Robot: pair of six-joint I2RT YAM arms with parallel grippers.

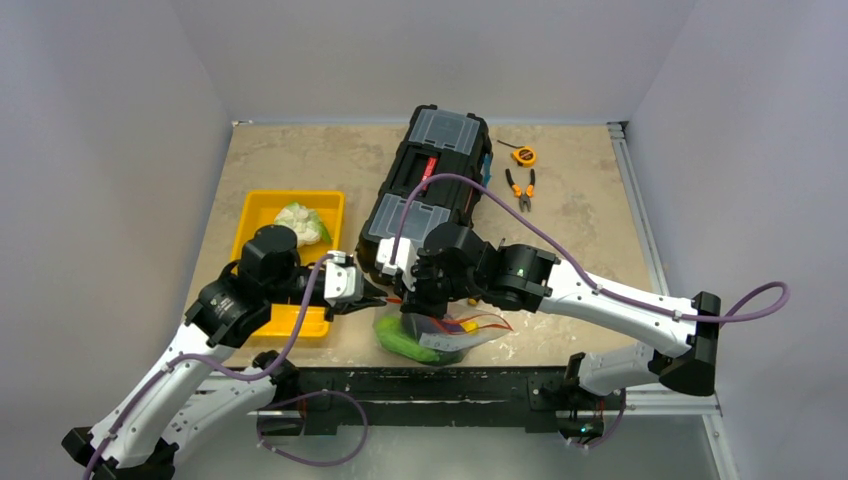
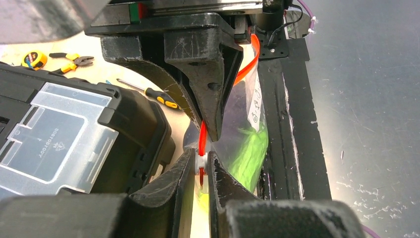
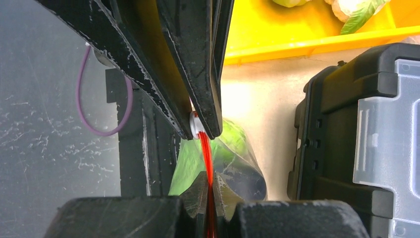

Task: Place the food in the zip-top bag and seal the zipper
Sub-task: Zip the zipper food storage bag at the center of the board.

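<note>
Both arms bend inward, meeting at mid near edge of table. L hand & R hand sit tip to tip, each pinched shut on the zipper of the bag. Green food is inside it.

The clear zip-top bag lies at six o'clock in the top view, with green food and a dark piece inside. Its red-orange zipper runs taut. A white cauliflower sits at ten o'clock from it.
</note>
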